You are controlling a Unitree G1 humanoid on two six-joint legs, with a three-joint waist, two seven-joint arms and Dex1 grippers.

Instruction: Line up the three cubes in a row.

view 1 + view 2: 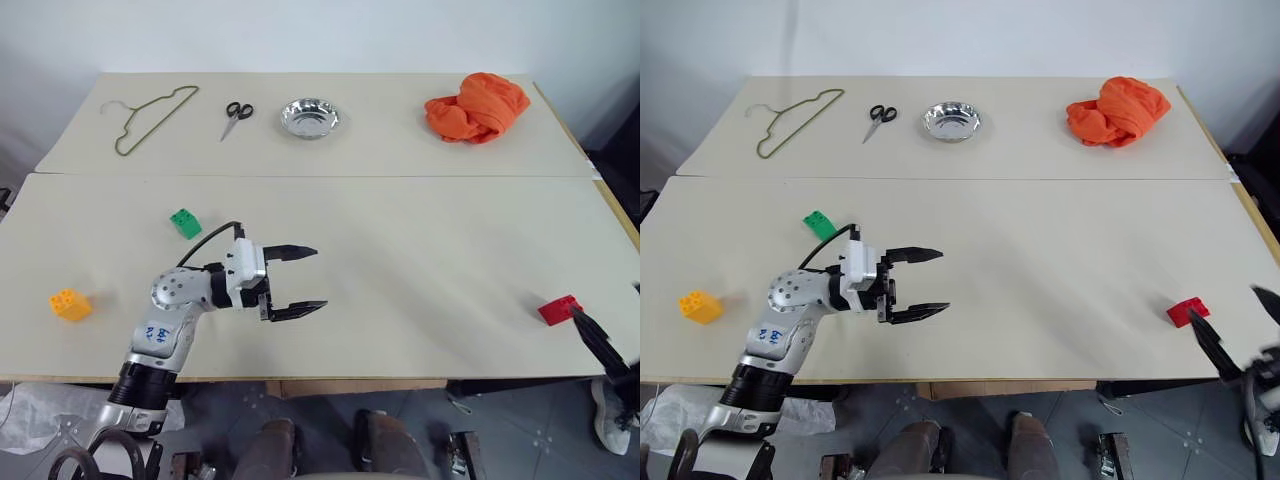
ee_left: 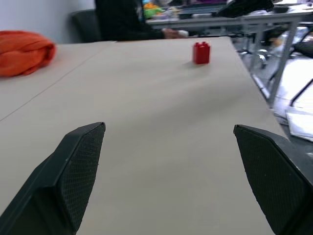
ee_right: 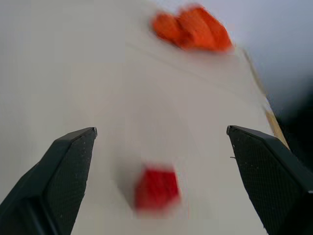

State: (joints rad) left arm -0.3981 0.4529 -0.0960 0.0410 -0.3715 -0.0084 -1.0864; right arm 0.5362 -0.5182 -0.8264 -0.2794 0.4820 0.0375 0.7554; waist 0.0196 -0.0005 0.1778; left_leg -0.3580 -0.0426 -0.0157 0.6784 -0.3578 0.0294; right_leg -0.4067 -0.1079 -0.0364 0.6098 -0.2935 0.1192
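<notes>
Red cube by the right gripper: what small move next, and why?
Probably ease the right gripper forward so its open fingers straddle the red cube, then close. The cube sits just ahead of it near the table's right edge, far from the green cube and yellow-orange cube, so it must come inward for a row.

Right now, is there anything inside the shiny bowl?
The steel bowl looks empty: just its shiny bottom shows. The near wall hides a little of the inside, so something tiny there can't be ruled out.
</notes>
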